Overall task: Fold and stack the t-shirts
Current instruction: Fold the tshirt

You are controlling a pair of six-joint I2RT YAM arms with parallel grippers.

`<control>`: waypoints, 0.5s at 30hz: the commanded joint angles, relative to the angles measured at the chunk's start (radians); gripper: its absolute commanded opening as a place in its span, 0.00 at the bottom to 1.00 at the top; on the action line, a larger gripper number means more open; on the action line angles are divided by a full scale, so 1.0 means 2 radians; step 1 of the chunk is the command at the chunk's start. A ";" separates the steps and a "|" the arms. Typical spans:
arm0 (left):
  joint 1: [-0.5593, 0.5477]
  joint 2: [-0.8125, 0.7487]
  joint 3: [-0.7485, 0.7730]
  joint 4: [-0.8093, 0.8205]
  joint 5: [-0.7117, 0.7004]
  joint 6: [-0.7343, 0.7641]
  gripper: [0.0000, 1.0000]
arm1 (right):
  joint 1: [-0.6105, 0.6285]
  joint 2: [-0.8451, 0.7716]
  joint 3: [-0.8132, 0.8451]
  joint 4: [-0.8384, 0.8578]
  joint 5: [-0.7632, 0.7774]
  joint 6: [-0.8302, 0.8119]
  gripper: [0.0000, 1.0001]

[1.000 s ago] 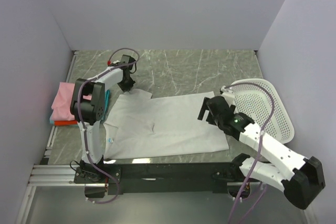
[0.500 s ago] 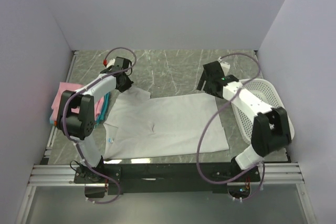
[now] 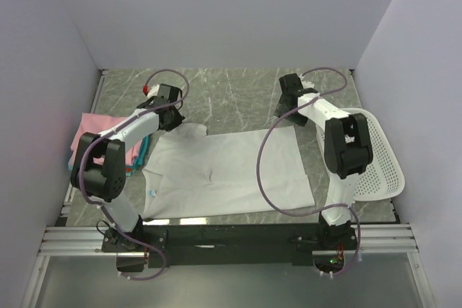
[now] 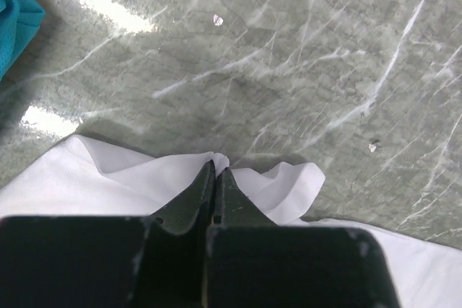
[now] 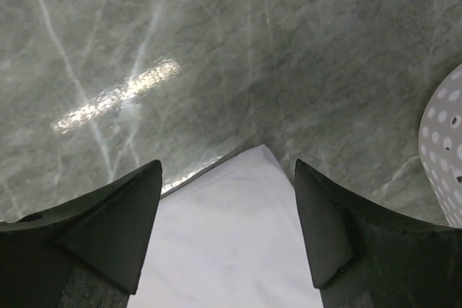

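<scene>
Left claw clamps white t-shirt at sleeve; right claw spread wide over its corner

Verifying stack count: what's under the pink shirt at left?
A teal shirt edge shows beneath the pink shirt. The left arm crosses the stack's near side, so any lower layers are hidden.

White t-shirt: matt soft cloth, lightly creased. Worktop: glossy grey marble-look, smooth. Basket: white perforated plastic.
</scene>
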 commanded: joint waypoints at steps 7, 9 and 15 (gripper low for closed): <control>-0.008 -0.043 -0.029 0.023 0.003 0.003 0.01 | -0.023 0.040 0.016 0.011 -0.027 0.000 0.71; -0.009 -0.047 -0.035 0.025 0.002 0.000 0.01 | -0.025 0.041 0.013 0.015 -0.030 0.002 0.65; -0.009 -0.059 -0.042 0.027 0.001 0.000 0.01 | -0.026 0.040 0.006 0.017 -0.038 0.000 0.56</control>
